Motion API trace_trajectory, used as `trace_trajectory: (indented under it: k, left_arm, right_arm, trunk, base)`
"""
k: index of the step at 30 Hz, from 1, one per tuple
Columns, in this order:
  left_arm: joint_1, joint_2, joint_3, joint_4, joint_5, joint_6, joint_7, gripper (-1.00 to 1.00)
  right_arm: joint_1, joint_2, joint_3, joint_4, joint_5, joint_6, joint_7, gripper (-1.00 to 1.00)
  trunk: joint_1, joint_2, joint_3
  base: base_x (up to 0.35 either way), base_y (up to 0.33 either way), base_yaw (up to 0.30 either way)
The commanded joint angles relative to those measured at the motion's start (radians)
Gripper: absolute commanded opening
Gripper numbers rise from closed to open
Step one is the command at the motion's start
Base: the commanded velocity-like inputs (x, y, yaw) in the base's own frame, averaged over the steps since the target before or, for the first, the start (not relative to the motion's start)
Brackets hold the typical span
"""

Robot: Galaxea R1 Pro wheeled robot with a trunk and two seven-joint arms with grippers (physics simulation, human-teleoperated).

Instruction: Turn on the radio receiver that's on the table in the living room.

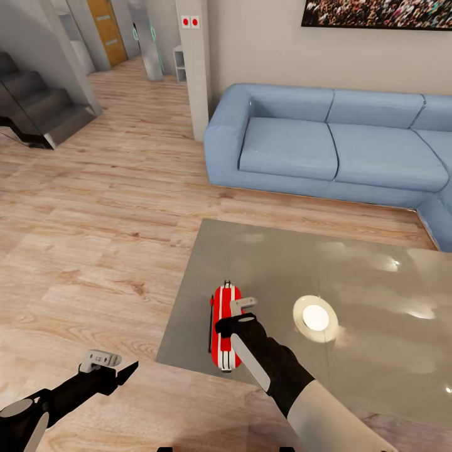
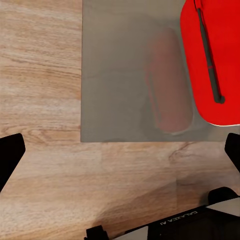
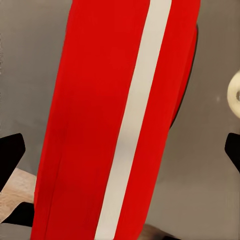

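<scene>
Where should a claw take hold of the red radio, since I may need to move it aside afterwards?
Probably across the radio receiver's narrow width near its middle, coming from above. It stands upright on the table near the front edge; its thin black antenna along the left side looks too slim for a sure hold.

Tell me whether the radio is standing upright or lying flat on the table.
Standing upright: the radio receiver rests lengthwise on the table near its front-left corner, striped top up, with the right gripper directly above it.
</scene>
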Motion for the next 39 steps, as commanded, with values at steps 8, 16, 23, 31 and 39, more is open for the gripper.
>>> trace_trajectory:
  k: [8, 16, 23, 31, 39]
  left_arm:
    - [0.000, -0.001, 0.000, 0.000, 0.000, 0.000, 0.000, 1.00]
    - [0.000, -0.001, 0.000, 0.000, 0.000, 0.000, 0.000, 1.00]
    - [0.000, -0.001, 0.000, 0.000, 0.000, 0.000, 0.000, 1.00]
    - [0.000, -0.001, 0.000, 0.000, 0.000, 0.000, 0.000, 1.00]
    - [0.000, -0.001, 0.000, 0.000, 0.000, 0.000, 0.000, 1.00]
  right_arm:
    - [0.000, 0.000, 0.001, 0.018, 0.000, -0.005, 0.033, 1.00]
    - [0.000, 0.000, 0.001, 0.069, 0.000, -0.044, 0.042, 1.00]
    - [0.000, 0.000, 0.001, 0.082, 0.000, -0.063, 0.042, 1.00]
    - [0.000, 0.000, 0.001, 0.090, 0.001, -0.069, 0.043, 1.00]
    - [0.000, 0.000, 0.003, 0.106, 0.000, -0.090, 0.043, 1.00]
  trunk:
    - [0.000, 0.000, 0.000]
    - [0.000, 0.000, 0.000]
    - [0.000, 0.000, 0.000]
    - [0.000, 0.000, 0.000]
    - [0.000, 0.000, 0.000]
  base:
    - [0.000, 0.000, 0.000]
    - [0.000, 0.000, 0.000]
    - [0.000, 0.000, 0.000]
    - [0.000, 0.000, 0.000]
    - [0.000, 0.000, 0.000]
